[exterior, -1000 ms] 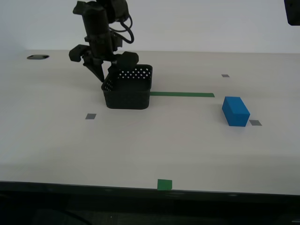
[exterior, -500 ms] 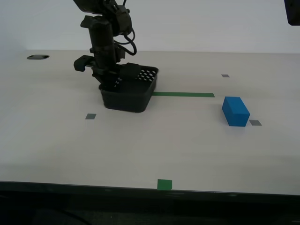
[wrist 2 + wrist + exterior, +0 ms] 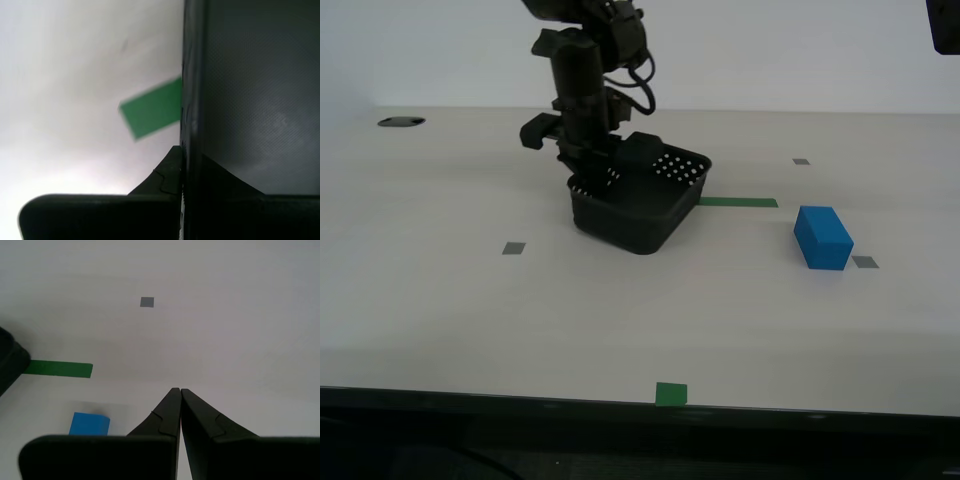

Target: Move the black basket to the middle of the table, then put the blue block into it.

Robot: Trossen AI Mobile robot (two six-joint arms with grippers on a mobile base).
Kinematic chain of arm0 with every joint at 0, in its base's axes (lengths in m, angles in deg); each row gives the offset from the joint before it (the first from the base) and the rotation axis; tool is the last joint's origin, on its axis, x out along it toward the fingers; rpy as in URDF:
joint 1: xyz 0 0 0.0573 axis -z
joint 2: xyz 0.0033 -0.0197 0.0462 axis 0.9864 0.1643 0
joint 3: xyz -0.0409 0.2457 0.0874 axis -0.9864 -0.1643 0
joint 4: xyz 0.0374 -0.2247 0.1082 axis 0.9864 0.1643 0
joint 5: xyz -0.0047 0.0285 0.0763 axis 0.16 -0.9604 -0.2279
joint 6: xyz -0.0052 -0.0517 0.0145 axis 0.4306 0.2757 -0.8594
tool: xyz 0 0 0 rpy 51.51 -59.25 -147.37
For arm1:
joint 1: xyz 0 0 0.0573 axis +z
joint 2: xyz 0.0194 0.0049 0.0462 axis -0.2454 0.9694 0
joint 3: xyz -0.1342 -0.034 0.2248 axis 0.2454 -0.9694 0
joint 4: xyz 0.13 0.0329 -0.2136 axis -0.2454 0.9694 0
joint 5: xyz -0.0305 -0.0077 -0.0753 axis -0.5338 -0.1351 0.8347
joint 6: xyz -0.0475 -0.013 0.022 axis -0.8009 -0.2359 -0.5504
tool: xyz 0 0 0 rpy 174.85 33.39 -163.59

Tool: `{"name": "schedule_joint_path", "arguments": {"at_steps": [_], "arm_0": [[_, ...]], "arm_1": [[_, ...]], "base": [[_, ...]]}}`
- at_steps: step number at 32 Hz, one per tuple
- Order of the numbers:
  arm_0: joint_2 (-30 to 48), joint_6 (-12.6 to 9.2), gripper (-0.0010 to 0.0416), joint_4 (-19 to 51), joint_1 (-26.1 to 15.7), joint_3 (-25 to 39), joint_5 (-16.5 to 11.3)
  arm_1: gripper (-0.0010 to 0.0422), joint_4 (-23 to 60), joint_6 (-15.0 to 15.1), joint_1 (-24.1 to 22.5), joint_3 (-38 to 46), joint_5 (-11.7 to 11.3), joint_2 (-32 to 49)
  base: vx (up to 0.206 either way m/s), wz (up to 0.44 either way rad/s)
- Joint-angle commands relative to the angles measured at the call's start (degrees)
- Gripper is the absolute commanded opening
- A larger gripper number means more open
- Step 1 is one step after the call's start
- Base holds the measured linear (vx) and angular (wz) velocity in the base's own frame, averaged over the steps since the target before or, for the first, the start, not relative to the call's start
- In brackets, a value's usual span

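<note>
The black basket is left of the table's middle in the exterior view, tilted, covering the left end of the green tape strip. My second gripper is shut on its near-left wall; the second wrist view shows that wall clamped between the jaws of my second gripper. The blue block lies on the table to the exterior view's right, apart from the basket. My first gripper is shut and empty, high above the table, looking down on the blue block.
Small grey marks and a green square lie on the tabletop. A dark oval opening is at the back left. A dark part hangs in the top right corner.
My second gripper went from open astride the basket wall to shut on it. It has carried the basket toward the exterior view's right and tilted it. The blue block has not moved.
</note>
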Motion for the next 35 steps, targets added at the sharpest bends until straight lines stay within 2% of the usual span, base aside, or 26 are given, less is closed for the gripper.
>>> {"name": "schedule_joint_path", "arguments": {"at_steps": [1,8,13,20,30,35], "arm_0": [[0.0,0.0,0.0002,0.4,-0.1,0.0,-0.1],[0.0,0.0,0.0002,0.7,-0.3,0.0,-0.1],[0.0,0.0,0.0002,0.8,-0.3,0.0,-0.1],[0.0,0.0,0.0002,0.9,-0.3,0.0,-0.1],[0.0,0.0,0.0002,0.9,-0.4,0.0,-0.1],[0.0,-0.1,0.0002,0.9,-0.4,0.0,-0.1]], "arm_1": [[-0.0001,-0.2,-0.2,-1.3,2.5,0.3,-0.1],[-0.0001,-0.6,-0.6,-1.3,5.0,0.0,-0.1],[-0.0001,-1.0,-1.1,-1.8,5.3,1.8,-0.1],[-0.0002,-1.2,-1.8,-4.5,8.7,2.3,-0.1],[0.0,-0.8,-2.3,-4.7,10.3,2.1,-0.1],[0.0,-0.5,-2.3,-4.8,10.3,3.0,-0.1]], "base": [[0.0,0.0],[0.0,0.0],[0.0,0.0],[0.0,0.0],[0.0,0.0],[0.0,0.0]]}}
